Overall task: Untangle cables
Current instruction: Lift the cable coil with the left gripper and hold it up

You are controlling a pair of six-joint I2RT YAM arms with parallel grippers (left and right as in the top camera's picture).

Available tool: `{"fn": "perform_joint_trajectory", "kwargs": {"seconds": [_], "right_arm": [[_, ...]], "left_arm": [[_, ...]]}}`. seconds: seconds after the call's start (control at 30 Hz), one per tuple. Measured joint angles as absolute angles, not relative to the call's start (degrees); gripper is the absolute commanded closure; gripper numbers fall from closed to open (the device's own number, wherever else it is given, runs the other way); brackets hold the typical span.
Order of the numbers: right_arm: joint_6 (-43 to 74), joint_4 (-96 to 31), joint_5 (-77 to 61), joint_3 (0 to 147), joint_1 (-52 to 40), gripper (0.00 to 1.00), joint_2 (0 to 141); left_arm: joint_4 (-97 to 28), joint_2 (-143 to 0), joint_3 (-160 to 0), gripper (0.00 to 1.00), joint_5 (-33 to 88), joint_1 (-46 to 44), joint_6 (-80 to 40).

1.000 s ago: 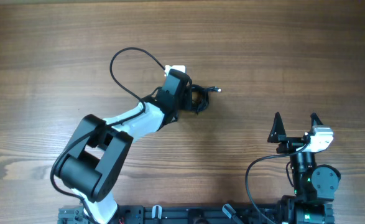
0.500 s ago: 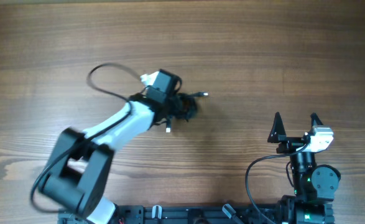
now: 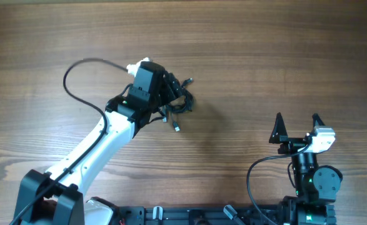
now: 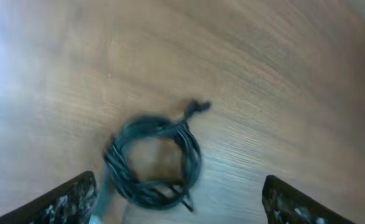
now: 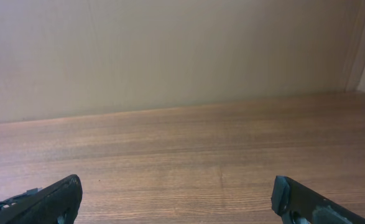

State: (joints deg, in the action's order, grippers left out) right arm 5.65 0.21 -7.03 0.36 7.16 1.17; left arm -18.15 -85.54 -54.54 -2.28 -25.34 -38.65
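Cables (image 4: 191, 163), thin black flexible cords: wound into one loose round coil, flat on the brown wood-grain table (image 3: 264, 50), left of centre in the overhead view. Separate cords within the coil: not countable, blurred in the wrist view. Loose plug ends visible from overhead: three, one poking away from the robot, two trailing toward it.

Left gripper (image 4: 179, 208), black, two-finger: jaws spread wide, pinching nothing. Hangs over the coil, which lies ahead of and between the fingertips, closer to the finger (image 4: 70, 199) at lower left of the wrist view. Contact there: cannot tell.

Long axis of coil: none worth naming, ring-shaped. Direction given only by the short stub end (image 4: 198, 107) at the ring's upper right.

Right gripper (image 3: 297, 128), black, two-finger: jaws likewise spread, empty, raised near its base, well apart from the coil.

Nearer arm: left, clearly. Judged need for the coming move: closing on one strand or the stub, not the whole ring.

Count: coils, one; grippers, two.
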Motion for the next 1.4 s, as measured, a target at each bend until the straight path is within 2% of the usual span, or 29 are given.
{"fn": "perform_joint_trajectory", "kwargs": {"seconds": [0.03,0.13,0.2,0.27,0.43,0.57,0.6,0.63,0.7,0.73,1.0,1.27,1.4], "right_arm": [[5.7,0.2,-7.0,0.4,7.2,0.0,1.2],[5.7,0.2,-7.0,0.4,7.2,0.0,1.2],[5.7,0.2,-7.0,0.4,7.2,0.0,1.2],[5.7,0.2,-7.0,0.4,7.2,0.0,1.2],[5.7,0.2,-7.0,0.4,7.2,0.0,1.2],[5.7,0.2,-7.0,0.4,7.2,0.0,1.2],[5.7,0.2,-7.0,0.4,7.2,0.0,1.2],[5.7,0.2,-7.0,0.4,7.2,0.0,1.2],[5.7,0.2,-7.0,0.4,7.2,0.0,1.2],[5.7,0.2,-7.0,0.4,7.2,0.0,1.2],[5.7,0.2,-7.0,0.4,7.2,0.0,1.2],[5.7,0.2,-7.0,0.4,7.2,0.0,1.2],[5.7,0.2,-7.0,0.4,7.2,0.0,1.2]], "left_arm": [[-17.5,-86.1,-54.5,0.13,-3.7,-25.3,-32.9],[-16.2,-89.5,-54.5,0.24,-5.7,-25.3,-22.4],[-15.5,-92.6,-54.5,0.25,-6.2,-25.3,-19.2],[-14.7,-95.9,-54.5,0.25,-6.5,-25.3,-18.0],[-11.6,-100.8,-54.5,0.4,-6.7,-25.3,-18.3],[-9.3,-103.6,-54.5,0.47,-6.8,-25.3,-18.5],[-9.4,-104.2,-54.5,0.59,-6.8,-25.3,-18.5],[-9.4,-105.1,-54.5,0.66,-6.8,-25.3,-18.5],[-9.2,-105.7,-54.5,0.92,-7.1,-25.3,-18.7],[-9.1,-105.8,-54.5,0.96,-7.2,-25.3,-19.2],[-10.3,-104.9,-54.7,0.96,-7.5,-25.3,-17.1],[-14.9,-93.7,-54.7,0.96,-7.4,-25.3,7.5],[-17.2,-91.4,-54.7,0.96,-7.2,-25.3,13.9]]}}
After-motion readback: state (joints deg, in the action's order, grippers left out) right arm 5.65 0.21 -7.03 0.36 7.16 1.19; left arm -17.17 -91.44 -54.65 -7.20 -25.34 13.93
